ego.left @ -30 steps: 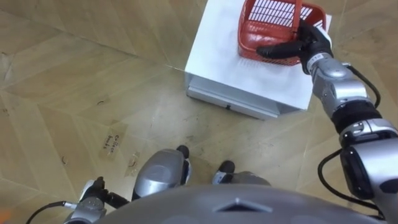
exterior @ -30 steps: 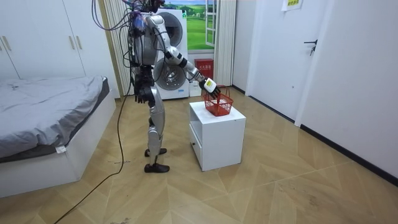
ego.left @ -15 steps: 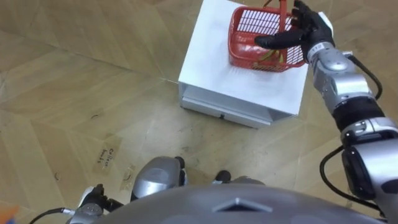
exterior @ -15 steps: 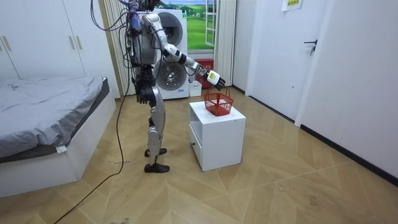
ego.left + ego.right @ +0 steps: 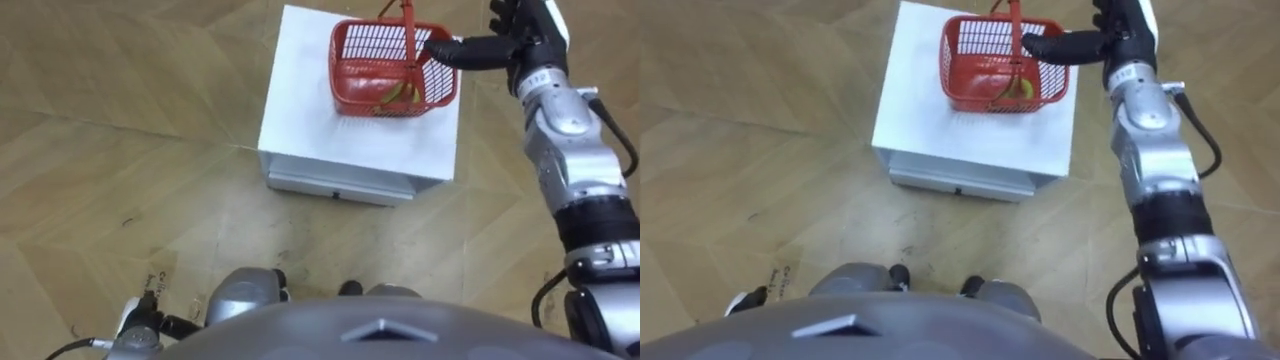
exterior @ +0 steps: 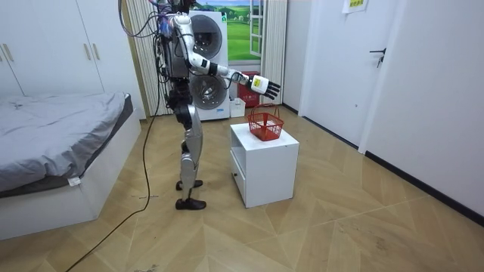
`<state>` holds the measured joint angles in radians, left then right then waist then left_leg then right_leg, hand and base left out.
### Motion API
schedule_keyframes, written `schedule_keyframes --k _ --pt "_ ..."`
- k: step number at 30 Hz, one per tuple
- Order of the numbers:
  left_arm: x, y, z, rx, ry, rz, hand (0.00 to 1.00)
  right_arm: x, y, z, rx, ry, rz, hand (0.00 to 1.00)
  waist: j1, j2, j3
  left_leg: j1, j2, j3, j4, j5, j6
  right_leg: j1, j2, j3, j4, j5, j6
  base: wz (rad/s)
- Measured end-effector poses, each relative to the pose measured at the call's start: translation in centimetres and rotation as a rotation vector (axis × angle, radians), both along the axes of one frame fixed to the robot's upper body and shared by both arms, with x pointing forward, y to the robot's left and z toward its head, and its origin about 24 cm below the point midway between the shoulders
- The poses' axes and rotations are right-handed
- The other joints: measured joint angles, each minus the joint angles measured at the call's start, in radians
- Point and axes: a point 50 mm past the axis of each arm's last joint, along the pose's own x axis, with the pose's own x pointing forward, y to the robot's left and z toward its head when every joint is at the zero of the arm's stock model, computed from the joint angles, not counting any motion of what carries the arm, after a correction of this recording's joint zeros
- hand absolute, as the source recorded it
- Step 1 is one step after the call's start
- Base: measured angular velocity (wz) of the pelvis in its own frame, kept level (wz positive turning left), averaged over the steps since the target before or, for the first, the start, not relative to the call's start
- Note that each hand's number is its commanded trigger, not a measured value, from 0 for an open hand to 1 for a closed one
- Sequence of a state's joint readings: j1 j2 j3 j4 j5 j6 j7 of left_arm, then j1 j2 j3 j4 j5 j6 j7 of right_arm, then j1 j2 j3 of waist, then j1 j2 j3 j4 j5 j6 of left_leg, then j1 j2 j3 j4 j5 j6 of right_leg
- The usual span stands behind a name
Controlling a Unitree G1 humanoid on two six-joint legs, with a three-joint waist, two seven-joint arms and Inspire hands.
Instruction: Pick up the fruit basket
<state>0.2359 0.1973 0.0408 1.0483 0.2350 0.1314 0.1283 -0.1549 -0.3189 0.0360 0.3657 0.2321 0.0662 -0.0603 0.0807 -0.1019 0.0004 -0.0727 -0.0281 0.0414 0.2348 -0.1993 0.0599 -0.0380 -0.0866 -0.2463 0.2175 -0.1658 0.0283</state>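
Red plastic mesh basket sits on the top of a white box-shaped cabinet, against the far edge and nearer the far right corner than the left. A thin red handle stands upright over its middle. Yellow-green fruit lies in the bottom; the kind is not readable. The basket rests flat and is not lifted.

Right hand hangs in the air just past the basket's right side, fingers straight and apart, thumb stretched toward the handle, nothing in it. The room view puts it clearly higher than the handle, with no contact. Left hand is low by the robot's side; its fingers cannot be made out. The robot stands upright on the wooden parquet floor at the cabinet's near side, with the drawer front facing it.

Step in hand, as judged: the withdrawal of the open right hand from the handle.

To do it well:
- Keep the hand above the top of the arch and the fingers open and clear of the bar, so the basket stays level.
- A finger caught on the handle would likely tip the basket and roll the fruit to one end.
- The handle may be hinged, and a sideways knock could fold it down.
- The basket looks light and sits close to the far edge, so a push could slide it off.
- Clear the handle first, then draw the arm back.
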Motion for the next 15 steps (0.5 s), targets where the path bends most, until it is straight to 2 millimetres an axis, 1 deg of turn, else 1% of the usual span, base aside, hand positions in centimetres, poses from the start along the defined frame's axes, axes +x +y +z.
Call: schedule_keyframes --k 2,4,5,6,7,8,10,11,12,13,14,15 --pt "0.1 0.1 0.1 0.002 -0.011 0.012 0.00 -0.7 -0.4 -0.1 -0.004 0.000 -0.007 0.00 -0.001 0.000 -0.0003 0.014 0.001 0.007 -0.005 0.000 0.000 0.008 0.000 0.003 0.000 -0.001 0.002 -0.12" --pt "0.1 0.1 0.1 0.003 -0.014 0.024 0.00 -1.0 -0.6 0.0 -0.009 -0.005 -0.005 0.00 -0.004 0.003 0.0001 0.023 0.002 0.014 -0.012 0.000 0.000 0.011 0.003 0.014 -0.001 -0.001 0.002 -0.16" --pt "0.0 0.1 0.0 0.003 -0.016 0.031 0.00 -1.2 -0.8 0.1 -0.007 -0.010 -0.014 0.00 -0.010 0.007 0.0017 0.028 0.002 0.015 -0.014 0.000 0.000 0.014 0.004 0.021 -0.001 -0.001 0.002 -0.03" --pt "-0.1 0.0 0.0 0.009 -0.017 0.034 0.00 -1.6 -1.1 -0.1 0.005 -0.009 -0.027 0.00 -0.024 0.013 0.0019 0.032 0.003 0.013 -0.014 0.000 0.000 0.021 0.005 0.020 -0.003 -0.001 0.003 0.00" --pt "-0.1 0.0 0.1 0.012 -0.018 0.032 0.00 -1.8 -1.2 -0.3 0.004 -0.001 -0.033 0.00 -0.025 0.018 0.0011 0.033 0.003 0.013 -0.014 0.000 0.000 0.022 0.006 0.020 -0.007 0.000 0.003 0.00" --pt "-0.1 -0.1 0.1 0.017 -0.023 0.025 0.00 -2.5 -1.6 -0.9 -0.005 0.023 -0.045 0.00 -0.025 0.018 -0.0084 0.036 0.005 0.015 -0.015 0.000 0.000 0.027 0.010 0.023 -0.016 0.006 0.004 -0.05" --pt "0.2 -0.2 0.2 0.017 -0.038 0.018 0.00 -3.6 -2.0 -1.9 0.010 0.062 -0.068 0.00 -0.030 0.028 -0.0034 0.049 0.005 0.016 -0.017 0.000 0.000 0.040 0.011 0.024 -0.017 0.006 0.004 -0.02" --pt "0.2 -0.3 0.2 0.017 -0.042 0.017 0.00 -4.8 -2.3 -3.3 0.014 0.118 -0.088 0.00 -0.031 0.035 -0.0077 0.054 0.005 0.014 -0.018 -0.001 0.000 0.046 0.011 0.024 -0.017 0.006 0.004 0.00" --pt "0.4 -0.3 0.2 0.019 -0.049 0.015 0.00 -6.1 -2.6 -4.8 0.023 0.184 -0.115 0.00 -0.033 0.039 -0.0059 0.068 0.005 0.014 -0.027 0.000 0.000 0.056 0.012 0.022 -0.021 0.006 0.004 0.00" --pt "0.3 -0.3 0.2 0.022 -0.048 0.018 0.00 -6.9 -2.7 -5.7 0.029 0.226 -0.131 0.00 -0.034 0.040 -0.0068 0.073 0.004 0.014 -0.030 0.000 0.000 0.061 0.012 0.022 -0.026 0.006 0.004 -0.03" --pt "0.3 -0.2 0.3 0.032 -0.050 0.024 0.00 -8.4 -3.1 -7.6 0.040 0.315 -0.170 0.00 -0.035 0.042 -0.0059 0.083 0.004 0.016 -0.034 -0.001 0.000 0.073 0.012 0.023 -0.032 0.006 0.004 0.00" --pt "0.3 -0.2 0.3 0.048 -0.056 0.025 0.00 -10.3 -3.6 -9.5 0.045 0.416 -0.213 0.00 -0.043 0.043 -0.0068 0.084 0.005 0.016 -0.037 -0.001 -0.001 0.075 0.013 0.022 -0.032 0.006 0.004 0.00"
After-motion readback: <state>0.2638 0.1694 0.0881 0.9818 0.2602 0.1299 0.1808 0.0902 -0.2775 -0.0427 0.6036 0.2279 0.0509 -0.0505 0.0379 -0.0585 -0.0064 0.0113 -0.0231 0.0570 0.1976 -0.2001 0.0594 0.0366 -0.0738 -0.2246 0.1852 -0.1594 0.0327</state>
